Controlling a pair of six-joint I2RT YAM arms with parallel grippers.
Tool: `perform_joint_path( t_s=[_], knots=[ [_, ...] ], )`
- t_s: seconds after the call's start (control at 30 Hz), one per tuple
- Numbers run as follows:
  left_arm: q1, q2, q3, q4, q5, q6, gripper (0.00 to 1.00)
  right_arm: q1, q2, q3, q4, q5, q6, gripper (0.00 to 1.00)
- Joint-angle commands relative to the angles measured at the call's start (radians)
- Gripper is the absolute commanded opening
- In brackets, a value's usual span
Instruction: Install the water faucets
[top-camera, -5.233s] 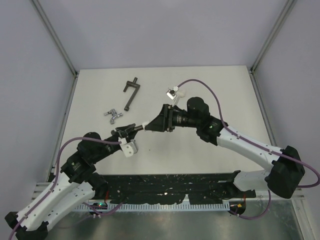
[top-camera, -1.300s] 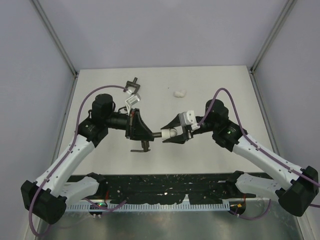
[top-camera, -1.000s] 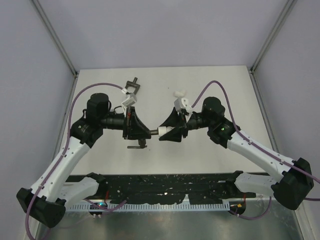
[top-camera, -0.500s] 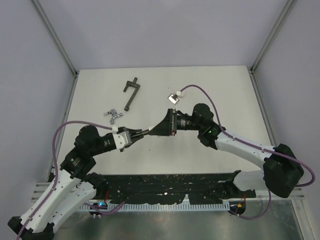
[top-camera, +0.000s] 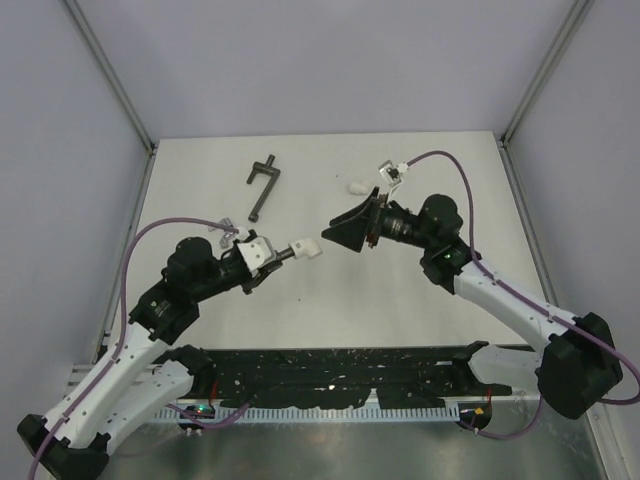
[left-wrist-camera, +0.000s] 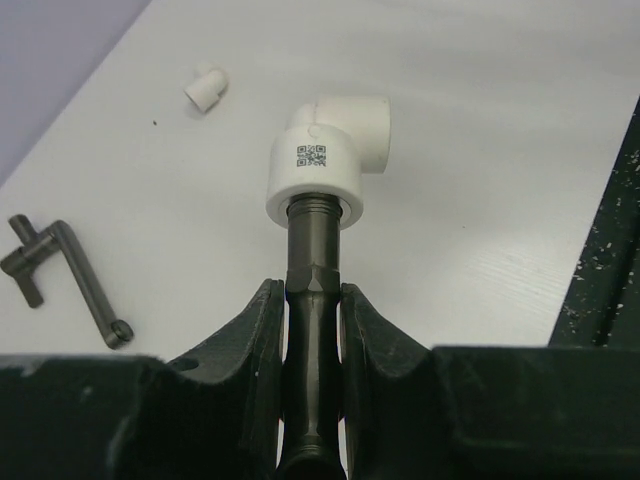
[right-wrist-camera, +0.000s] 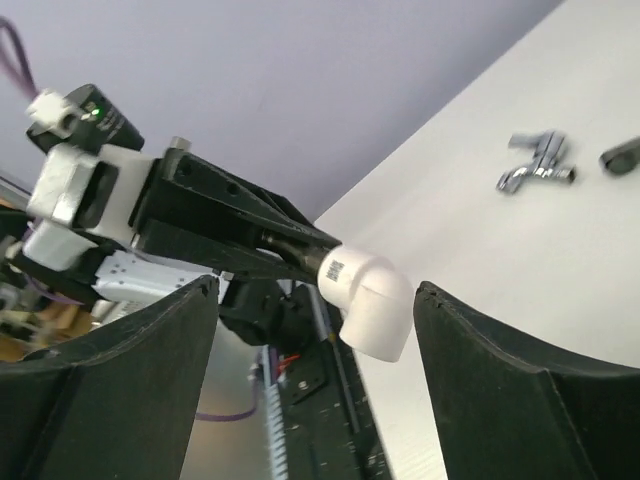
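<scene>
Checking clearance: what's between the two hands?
Top view: white elbow on the dark faucet gripped by the left hand; open right hand isn't touching it.

Only one mark shows: a small black QR code (left-wrist-camera: 312, 157) on the collar of the white elbow fitting (left-wrist-camera: 335, 115), at the centre of my left wrist view, just above the dark faucet (left-wrist-camera: 312, 290). My right wrist view shows the same code near centre, smaller and blurred. I can read no letters or numbers anywhere.
</scene>
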Motion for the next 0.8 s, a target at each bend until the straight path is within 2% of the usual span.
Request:
perform_joint_path(
  t_s=[0.0, 0.07, 0.2, 0.33, 0.5, 0.77],
  knots=[
    [0.038, 0.045, 0.082, -0.024, 0.056, -0.178, 0.0, -0.039, -0.127, 0.017, 0.062, -0.098, -0.42, 0.83],
    [0.087, 0.076, 0.093, -0.023, 0.178, -0.264, 0.0, -0.039, -0.164, 0.001, 0.04, -0.14, -0.602, 0.84],
    [0.178, 0.117, 0.091, 0.055, 0.385, -0.46, 0.0, -0.04, -0.206, -0.042, 0.028, -0.223, -0.846, 0.84],
    [0.213, 0.145, 0.093, 0.144, 0.51, -0.61, 0.0, -0.039, -0.204, -0.072, 0.072, -0.315, -0.984, 0.84],
    [0.238, 0.177, 0.099, 0.235, 0.619, -0.785, 0.0, -0.037, -0.2, -0.061, 0.091, -0.388, -1.022, 0.84],
    [0.243, 0.217, 0.107, 0.364, 0.68, -1.015, 0.0, -0.01, -0.154, -0.004, 0.088, -0.447, -1.031, 0.83]
  ],
)
